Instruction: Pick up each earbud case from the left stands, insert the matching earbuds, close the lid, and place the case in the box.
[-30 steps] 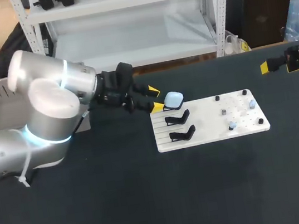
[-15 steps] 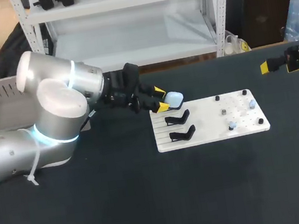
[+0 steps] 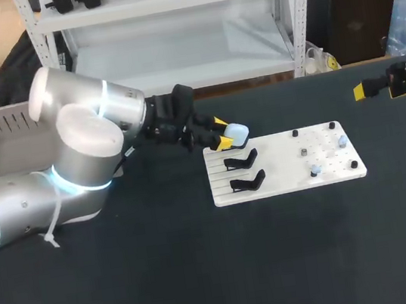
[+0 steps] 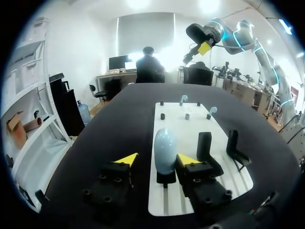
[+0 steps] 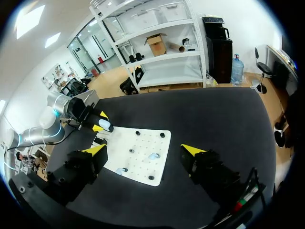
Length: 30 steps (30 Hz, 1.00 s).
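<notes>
Left claw [image 4: 157,159] is held open around one pale-blue, egg-shaped earbud case [image 4: 165,147] — three black stands [image 4: 205,146] are counted.

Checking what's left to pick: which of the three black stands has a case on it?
The end stand, inside the open left claw, holds the pale blue case; the middle stand and the last stand are bare.

**Case perched at board's rear corner**

The earbud case [image 3: 236,134] sits on the rearmost stand [image 4: 165,179] at the board's [image 3: 284,180] left rear corner, between the fingers of the left gripper [image 3: 223,134]. Two stands [image 3: 241,161] line the left edge in front, with earbuds [image 3: 341,140] toward the right edge.
</notes>
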Motion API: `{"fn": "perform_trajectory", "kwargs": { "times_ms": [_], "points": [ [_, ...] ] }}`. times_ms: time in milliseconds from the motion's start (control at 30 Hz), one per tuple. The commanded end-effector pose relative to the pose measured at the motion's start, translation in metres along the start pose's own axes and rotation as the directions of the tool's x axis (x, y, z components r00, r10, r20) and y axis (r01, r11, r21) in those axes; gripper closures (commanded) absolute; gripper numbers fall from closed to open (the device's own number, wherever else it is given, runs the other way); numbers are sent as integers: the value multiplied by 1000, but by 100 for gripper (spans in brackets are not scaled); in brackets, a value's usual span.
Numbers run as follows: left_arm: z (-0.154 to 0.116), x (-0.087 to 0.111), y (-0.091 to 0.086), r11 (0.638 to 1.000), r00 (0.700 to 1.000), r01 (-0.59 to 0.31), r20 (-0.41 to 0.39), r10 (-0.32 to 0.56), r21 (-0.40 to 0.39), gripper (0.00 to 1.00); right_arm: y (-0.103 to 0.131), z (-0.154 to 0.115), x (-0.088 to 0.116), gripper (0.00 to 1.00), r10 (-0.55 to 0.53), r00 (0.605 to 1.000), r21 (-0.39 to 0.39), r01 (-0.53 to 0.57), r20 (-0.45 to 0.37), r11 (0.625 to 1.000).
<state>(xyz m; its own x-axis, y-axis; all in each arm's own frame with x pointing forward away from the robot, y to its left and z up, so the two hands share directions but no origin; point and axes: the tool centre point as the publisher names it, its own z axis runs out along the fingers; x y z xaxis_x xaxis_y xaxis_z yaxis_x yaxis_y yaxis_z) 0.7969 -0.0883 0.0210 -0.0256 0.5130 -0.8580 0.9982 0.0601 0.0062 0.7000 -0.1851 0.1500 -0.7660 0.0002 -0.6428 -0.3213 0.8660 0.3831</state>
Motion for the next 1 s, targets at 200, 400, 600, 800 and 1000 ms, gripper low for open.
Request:
{"fn": "perform_trajectory", "kwargs": {
  "times_ms": [200, 400, 600, 800, 1000],
  "points": [
    [4, 0, 2, 1000, 1000, -2, 8, 2, 16, 53, 0, 0, 0, 0, 0, 1000, 0, 0, 0, 1000],
    [5, 0, -1, 1000, 1000, -2, 10, 2, 26, 52, 0, 0, 0, 0, 0, 1000, 0, 0, 0, 1000],
    [7, 1, -3, 1000, 1000, 1, 12, -1, 30, 55, 0, 0, 0, 0, 0, 1000, 0, 0, 0, 1000],
    [9, 2, -3, 1000, 1000, 6, 13, -6, 30, 56, 0, 0, 0, 0, 0, 1000, 0, 0, 0, 1000],
    [9, 3, -3, 1000, 1000, 11, 15, -12, 24, 55, 0, 0, 0, 0, 0, 1000, 0, 0, 0, 1000]
  ]
}}
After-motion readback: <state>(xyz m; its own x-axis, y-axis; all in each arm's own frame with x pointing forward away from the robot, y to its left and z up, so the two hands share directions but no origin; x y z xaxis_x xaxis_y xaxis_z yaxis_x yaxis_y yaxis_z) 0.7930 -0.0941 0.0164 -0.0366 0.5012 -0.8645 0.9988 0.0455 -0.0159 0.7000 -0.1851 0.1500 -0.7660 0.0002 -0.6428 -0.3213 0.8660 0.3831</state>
